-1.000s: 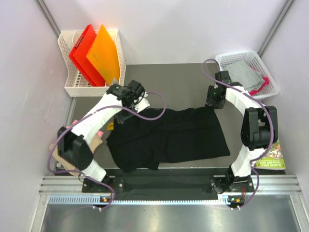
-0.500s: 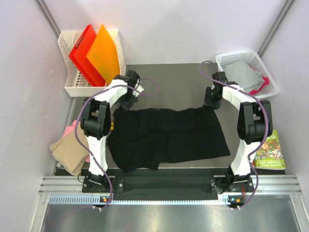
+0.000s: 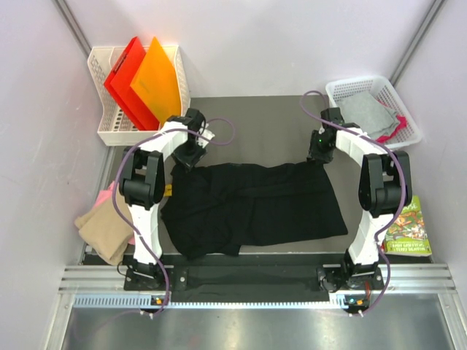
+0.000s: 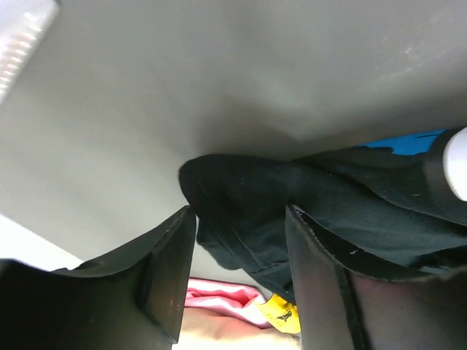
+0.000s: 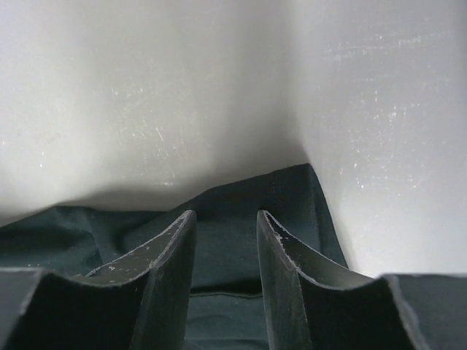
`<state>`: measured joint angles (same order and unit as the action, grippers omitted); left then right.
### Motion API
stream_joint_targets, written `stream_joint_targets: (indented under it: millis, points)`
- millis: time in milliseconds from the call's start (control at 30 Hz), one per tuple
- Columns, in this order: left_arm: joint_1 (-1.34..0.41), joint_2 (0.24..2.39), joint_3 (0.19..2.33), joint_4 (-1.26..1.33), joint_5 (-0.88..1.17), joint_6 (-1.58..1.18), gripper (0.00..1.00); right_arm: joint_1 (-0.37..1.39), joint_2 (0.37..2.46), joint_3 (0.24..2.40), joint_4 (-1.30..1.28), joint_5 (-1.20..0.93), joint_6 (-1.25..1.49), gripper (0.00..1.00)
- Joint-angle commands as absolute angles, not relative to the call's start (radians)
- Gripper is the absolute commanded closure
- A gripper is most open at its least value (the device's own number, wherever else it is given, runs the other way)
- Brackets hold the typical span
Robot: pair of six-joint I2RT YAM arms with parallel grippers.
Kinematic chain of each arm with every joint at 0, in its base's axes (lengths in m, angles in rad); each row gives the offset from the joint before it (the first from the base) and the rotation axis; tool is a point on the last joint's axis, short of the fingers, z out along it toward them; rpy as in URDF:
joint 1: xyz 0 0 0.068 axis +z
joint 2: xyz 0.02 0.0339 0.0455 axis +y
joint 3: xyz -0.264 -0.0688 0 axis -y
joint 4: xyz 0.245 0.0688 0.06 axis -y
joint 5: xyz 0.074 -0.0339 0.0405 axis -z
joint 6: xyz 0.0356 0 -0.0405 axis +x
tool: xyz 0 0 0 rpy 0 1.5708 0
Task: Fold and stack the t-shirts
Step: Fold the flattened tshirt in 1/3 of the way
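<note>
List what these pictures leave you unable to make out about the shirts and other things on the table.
- Print on the black shirt: top view shows none; left wrist view shows only a blue sliver among folds.
- Tan and pink shirts: top view, partly behind the left arm.
- Book: top view, partly behind the right arm.
- Cloth in the right basket: top view, too small to identify.
</note>
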<state>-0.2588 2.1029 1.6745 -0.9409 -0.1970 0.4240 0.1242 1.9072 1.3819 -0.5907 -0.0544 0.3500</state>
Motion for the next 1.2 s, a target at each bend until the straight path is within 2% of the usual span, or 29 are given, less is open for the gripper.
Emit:
stream_joint_targets:
  millis: [0,33,67,100,133,267,400,600,733,1100,1167]
  points:
    - [-0.218,2.115,1.638,-0.93,-0.129,0.403,0.47,0.135,1.913,1.408,-0.574,-0.061,0.35,0.62]
    - [-0.212,2.118,1.635,-0.93,-0.126,0.405,0.51,0.137,1.913,1.413,-0.575,-0.058,0.35,0.62]
    - [-0.203,2.121,1.631,-0.93,-0.121,0.406,0.6,0.138,1.914,1.414,-0.578,-0.057,0.348,0.63]
    - [-0.196,2.123,1.632,-0.931,-0.115,0.408,0.85,0.138,1.913,1.416,-0.58,-0.052,0.347,0.64]
    - [-0.19,2.123,1.635,-0.934,-0.109,0.407,1.0,0.137,1.913,1.416,-0.58,-0.051,0.345,0.64]
    - [-0.147,2.085,1.641,-0.94,-0.1,0.4,1.0,0.137,1.925,1.417,-0.584,-0.032,0.337,0.69]
    - [-0.089,2.007,1.621,-0.924,-0.139,0.411,1.0,0.137,1.971,1.433,-0.581,-0.028,0.336,0.8]
    - [-0.022,1.911,1.546,-0.884,-0.179,0.471,1.0,0.137,2.034,1.473,-0.583,-0.032,0.341,0.82]
    - [-0.006,1.882,1.532,-0.847,-0.215,0.486,1.0,0.135,2.069,1.492,-0.584,-0.009,0.327,0.89]
    - [-0.015,1.971,1.71,-0.897,-0.166,0.456,1.0,0.049,2.129,1.608,-0.603,0.064,0.337,0.95]
    - [-0.032,1.99,1.752,-0.887,-0.166,0.46,0.9,0.026,2.125,1.632,-0.606,0.081,0.333,0.95]
